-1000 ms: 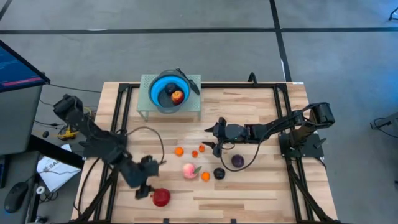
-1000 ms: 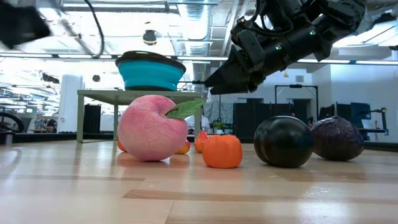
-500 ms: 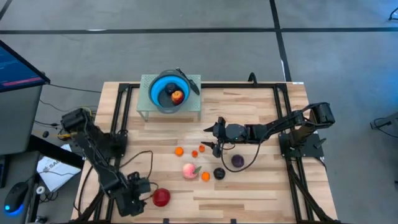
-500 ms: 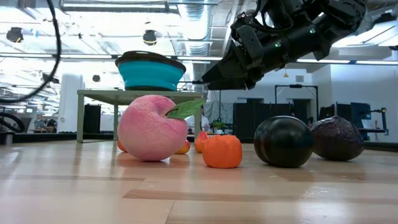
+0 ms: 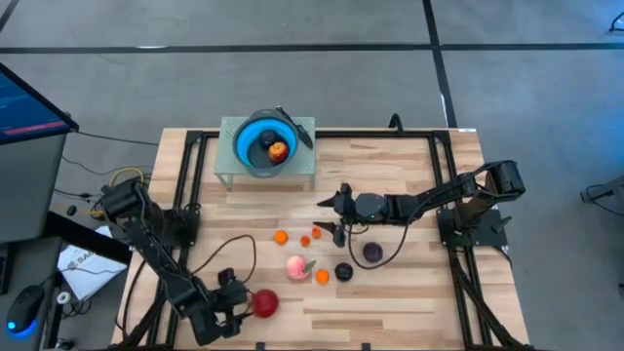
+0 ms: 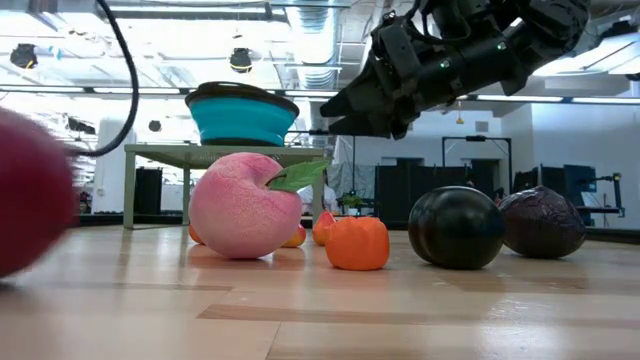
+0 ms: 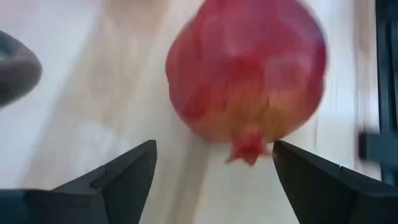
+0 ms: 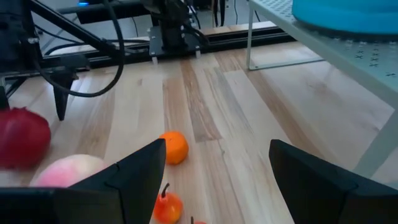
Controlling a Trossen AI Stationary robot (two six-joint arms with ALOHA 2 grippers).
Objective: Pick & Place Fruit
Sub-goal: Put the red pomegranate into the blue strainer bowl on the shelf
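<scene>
A red fruit with a small crown (image 5: 263, 302) lies on the table near its near edge; it also shows in the left wrist view (image 7: 249, 68) and the low view (image 6: 30, 200). My left gripper (image 5: 232, 304) is open, tilted steeply down, with its fingers either side of the fruit's crown end (image 7: 249, 149). My right gripper (image 5: 331, 216) is open and empty above the table's middle, over several fruits: a pink peach (image 5: 295, 266), small oranges (image 5: 281, 237) (image 5: 322, 276), a black plum (image 5: 343, 272) and a purple plum (image 5: 372, 253). My left gripper points steeply down at the red fruit, coming from the table's left. One fingertip (image 7: 277, 146) is right beside the fruit's crown end. I cannot tell whether it touches. The fruit rests on the table.
A blue bowl (image 5: 249, 146) with a red-yellow fruit (image 5: 278, 150) inside stands on a green raised stand (image 5: 302, 171) at the far side. Black frame rails run along the table's left and right sides. Bare wood lies at the near right.
My left gripper has come down, and a little toward the table's near edge, to the red fruit. The red fruit has shifted a little toward the right and shows blurred. My right gripper has risen slightly.
</scene>
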